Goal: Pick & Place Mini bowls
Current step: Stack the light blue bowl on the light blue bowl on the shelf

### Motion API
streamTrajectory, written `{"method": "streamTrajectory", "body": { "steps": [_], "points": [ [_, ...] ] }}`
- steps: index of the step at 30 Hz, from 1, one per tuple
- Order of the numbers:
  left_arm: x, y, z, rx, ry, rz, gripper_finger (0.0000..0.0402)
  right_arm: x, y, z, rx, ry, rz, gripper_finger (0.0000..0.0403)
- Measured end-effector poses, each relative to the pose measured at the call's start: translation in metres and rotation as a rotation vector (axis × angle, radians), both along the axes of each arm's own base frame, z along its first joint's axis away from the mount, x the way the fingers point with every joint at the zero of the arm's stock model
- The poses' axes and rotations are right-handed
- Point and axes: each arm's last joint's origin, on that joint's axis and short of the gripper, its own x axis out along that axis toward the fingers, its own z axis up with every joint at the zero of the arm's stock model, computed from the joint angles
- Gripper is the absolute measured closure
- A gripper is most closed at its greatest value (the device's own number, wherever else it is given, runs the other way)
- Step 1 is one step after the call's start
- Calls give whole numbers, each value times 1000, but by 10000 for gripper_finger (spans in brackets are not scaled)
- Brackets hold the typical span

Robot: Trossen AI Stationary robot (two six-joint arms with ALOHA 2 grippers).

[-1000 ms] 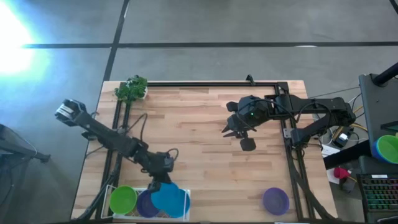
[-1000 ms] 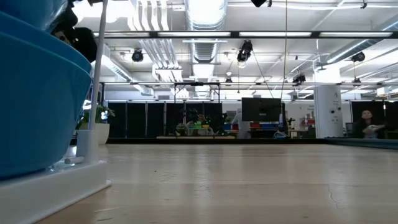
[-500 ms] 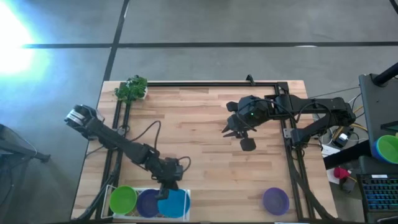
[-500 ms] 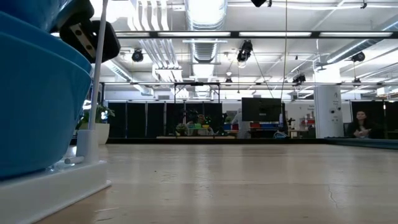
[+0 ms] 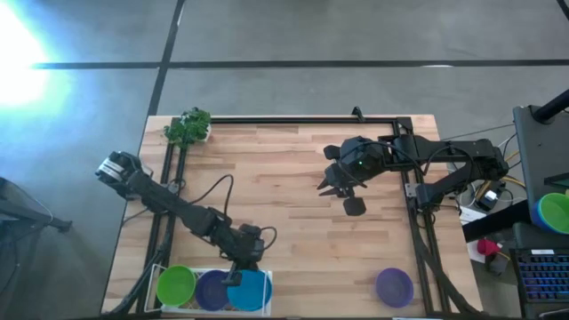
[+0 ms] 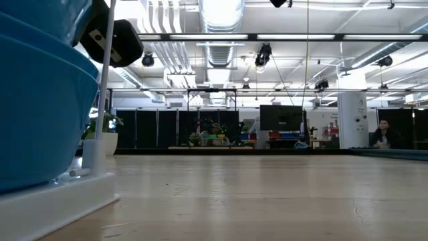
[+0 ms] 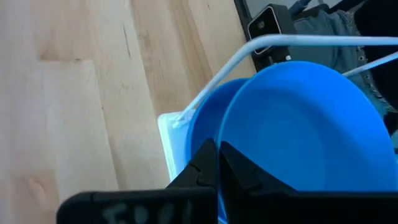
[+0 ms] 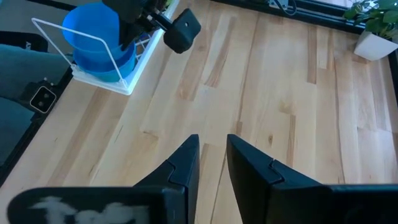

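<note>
A white mesh tray (image 5: pixel 200 270) at the table's near left corner holds a green bowl (image 5: pixel 176 286), a purple bowl (image 5: pixel 211 291) and a blue bowl (image 5: pixel 252 292). In the left wrist view that blue bowl (image 7: pixel 298 124) sits inside a second blue bowl (image 7: pixel 202 124). My left gripper (image 5: pixel 240 272) is over the tray's right end, shut on the blue bowl. A lone purple bowl (image 5: pixel 394 287) rests on the table near the near right corner. My right gripper (image 5: pixel 331 187) hovers over the table's middle right, open by a narrow gap and holding nothing (image 8: pixel 211 146). My left gripper pinches the upper blue bowl at its rim (image 7: pixel 222 140), on the side toward the table's middle. The fingers (image 7: pixel 205 158) come down from above, slanting from the far left. The bowl sits tilted inside the other blue bowl in the tray.
A leafy toy plant (image 5: pixel 188 126) stands at the far left corner. The tray's white wire frame (image 7: pixel 249 50) rises beside the blue bowls. Dark rails run along the table's left, far and right edges. More bowls (image 5: pixel 556 212) sit off the table to the right. Bare wood lies between the arms.
My left gripper moved toward the table's right and near edges, staying shut on the blue bowl. The bowl, which overlapped the purple one and stood over the tray's far rim, has sunk into the tray's right end. My right arm kept still.
</note>
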Motion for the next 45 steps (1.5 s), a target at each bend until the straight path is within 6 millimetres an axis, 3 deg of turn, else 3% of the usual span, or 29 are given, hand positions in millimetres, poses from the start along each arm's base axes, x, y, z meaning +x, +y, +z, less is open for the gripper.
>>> {"method": "streamTrajectory", "body": {
  "steps": [9,26,34,45],
  "points": [
    [1,0,1,8,-29,-15,386,0,0,0,1,0,-2,334],
    [0,-1,5,-19,-21,-30,308,0,0,0,0,1,-1,328],
    [-8,3,14,20,20,-63,305,0,0,0,1,1,-2,334],
    [-19,9,38,56,-117,-119,306,0,0,0,-3,-1,2,324]
  ]
}}
